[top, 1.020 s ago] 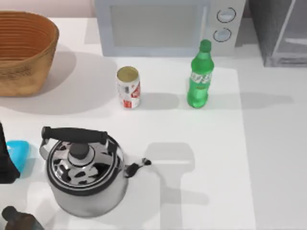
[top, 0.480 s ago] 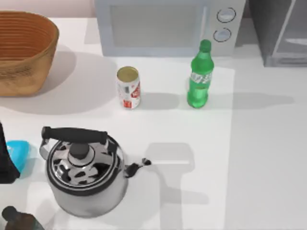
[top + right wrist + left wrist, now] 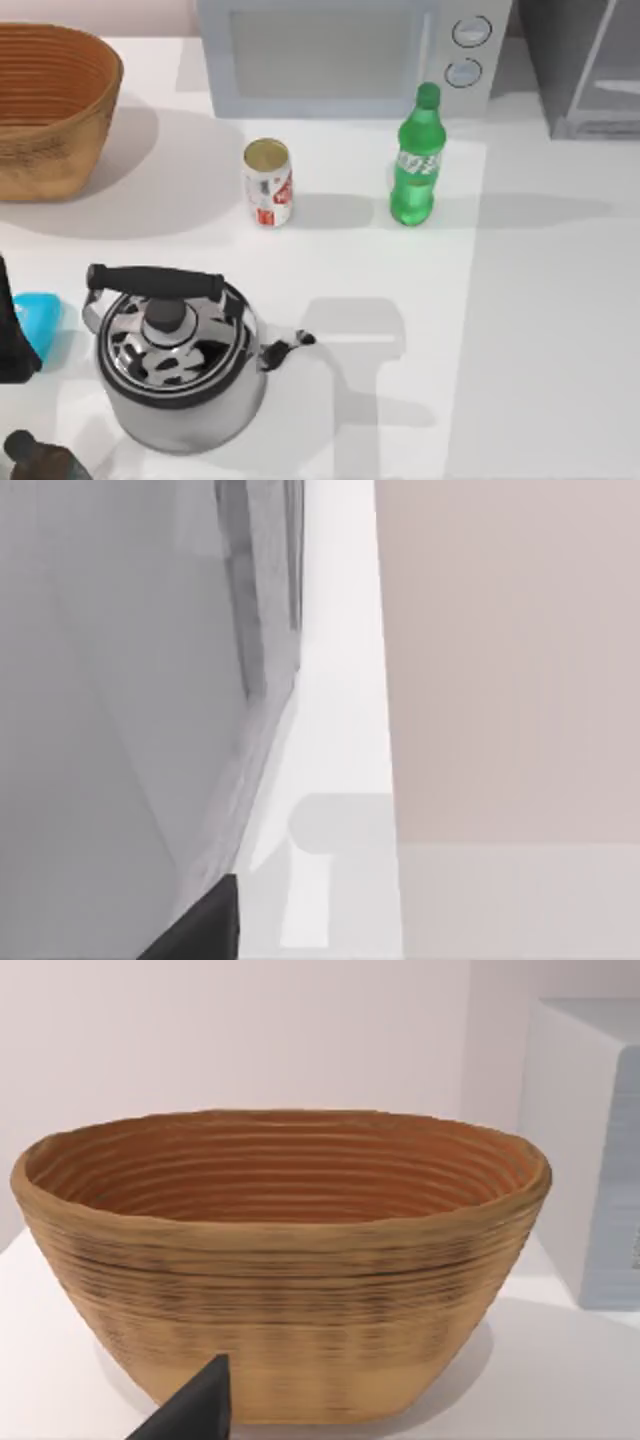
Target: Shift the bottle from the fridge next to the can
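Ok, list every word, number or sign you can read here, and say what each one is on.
No text is legible.
can: red markings on white, too blurred to read.
bottle: pale label band with green marks, too blurred to read.
microwave: two round knobs, no readable markings.

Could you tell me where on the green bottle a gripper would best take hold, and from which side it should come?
Probably around the label band of the bottle, where the upright body is round and even. Come in level from the top view's right: that side is bare table, while the microwave stands behind it and the can to its left.
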